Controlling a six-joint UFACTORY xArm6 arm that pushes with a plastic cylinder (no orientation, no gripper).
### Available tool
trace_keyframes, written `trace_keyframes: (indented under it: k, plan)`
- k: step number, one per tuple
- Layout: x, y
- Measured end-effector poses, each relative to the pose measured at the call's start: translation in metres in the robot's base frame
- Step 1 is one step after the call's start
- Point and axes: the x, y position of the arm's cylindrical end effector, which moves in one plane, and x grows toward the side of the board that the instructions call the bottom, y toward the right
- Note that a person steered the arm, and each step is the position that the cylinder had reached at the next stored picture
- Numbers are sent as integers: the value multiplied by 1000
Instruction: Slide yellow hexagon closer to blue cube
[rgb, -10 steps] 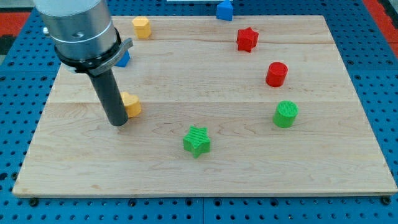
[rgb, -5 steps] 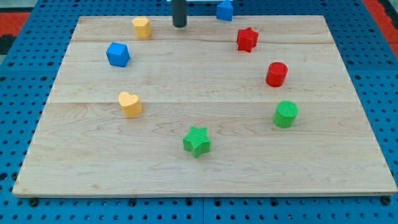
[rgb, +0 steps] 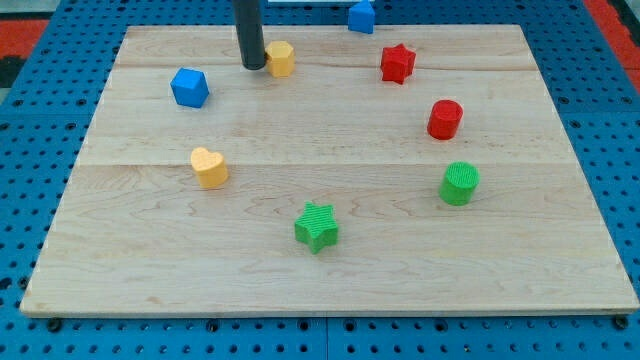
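Note:
The yellow hexagon (rgb: 281, 58) lies near the view's top, left of centre, on the wooden board (rgb: 330, 280). My tip (rgb: 253, 66) stands right against its left side. The blue cube (rgb: 189, 87) lies to the left and a little lower, about a block's width from my tip. The rod rises straight out of the view's top.
A yellow heart (rgb: 209, 167) lies left of centre. A green star (rgb: 317, 226) sits low in the middle, a green cylinder (rgb: 460, 183) at the right. A red cylinder (rgb: 445, 119) and a red star (rgb: 397, 63) lie upper right. Another blue block (rgb: 361, 15) sits at the top edge.
The yellow hexagon has shifted right, away from the blue cube. My tip went from beside the yellow heart, up to the top edge, then down to the hexagon's left side.

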Motion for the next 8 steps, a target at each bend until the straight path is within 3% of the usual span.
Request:
trace_keyframes:
  k: [1, 2, 4, 5, 6, 7, 8]
  plan:
    - [-34, 26]
    - [-12, 39]
    - [-44, 74]
    - [1, 89]
    - [48, 1]
    - [60, -6]
    - [112, -52]
